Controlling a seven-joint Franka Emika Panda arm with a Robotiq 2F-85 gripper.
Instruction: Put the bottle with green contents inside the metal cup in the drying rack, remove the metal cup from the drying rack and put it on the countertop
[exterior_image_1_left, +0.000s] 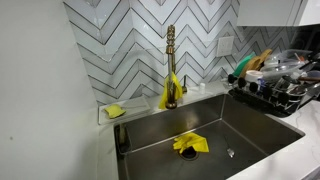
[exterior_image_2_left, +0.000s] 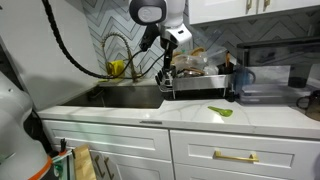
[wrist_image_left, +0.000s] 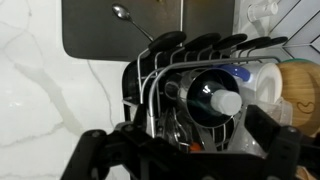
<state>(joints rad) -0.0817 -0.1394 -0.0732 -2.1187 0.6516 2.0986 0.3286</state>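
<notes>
Bottle with green contents (exterior_image_2_left: 222, 111) on white countertop (exterior_image_2_left: 262, 116), chevron-tiled wall (exterior_image_1_left: 130, 40) behind sink (exterior_image_1_left: 150, 125)

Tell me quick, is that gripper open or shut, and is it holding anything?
Gripper: open, holding nothing, poised over the rack.

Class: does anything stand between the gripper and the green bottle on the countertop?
Nothing visible does: in an exterior view the gripper hangs above the drying rack, while the bottle with green contents lies on bare countertop in front of it.
</notes>
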